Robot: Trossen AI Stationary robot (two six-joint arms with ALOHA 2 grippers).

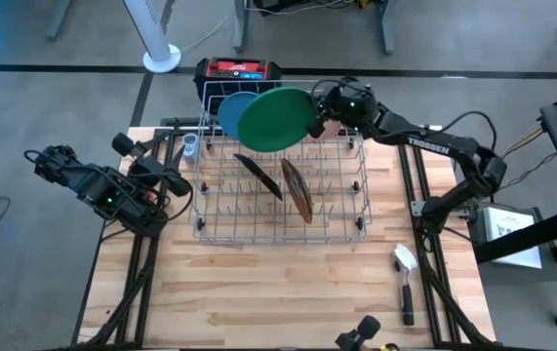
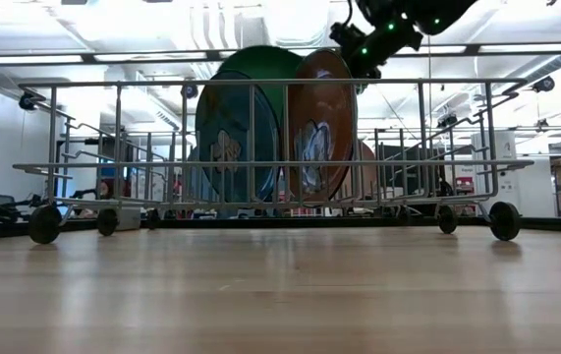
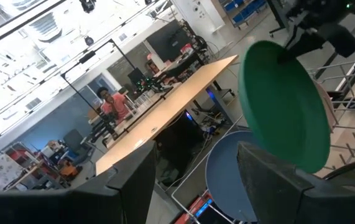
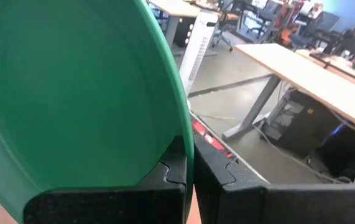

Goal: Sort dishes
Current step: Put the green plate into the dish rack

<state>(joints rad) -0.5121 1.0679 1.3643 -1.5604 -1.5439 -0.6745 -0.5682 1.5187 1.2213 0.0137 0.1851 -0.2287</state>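
Observation:
The large green plate [image 1: 274,119] stands on edge over the far side of the grey wire rack [image 1: 278,210], with my right gripper [image 1: 315,119] shut on it. Just behind it a light blue plate [image 1: 227,109] stands in the rack's far left corner. One dark blue and one orange-brown plate [image 1: 258,175] [image 1: 298,190] lean in the rack's slots. In the low view the green plate [image 2: 260,61] rises behind the blue plate [image 2: 226,138] and an orange-brown one [image 2: 321,123]. My left gripper [image 3: 196,186] waits open at the rack's left side, touching nothing. My right gripper pinches the green plate's rim [image 4: 188,146] between its two fingers [image 4: 165,186]. It reaches in from the table's right, slanting slightly down. The plate stands on edge, its face toward the table's near side. Other plates hide its lower edge, so I cannot tell whether it touches the rack.
A brush [image 1: 405,278] with a white head and black handle lies on the table near the right edge. A red and black box [image 1: 239,70] sits beyond the rack's far side. The wooden table [image 1: 258,292] is bare in front of the rack.

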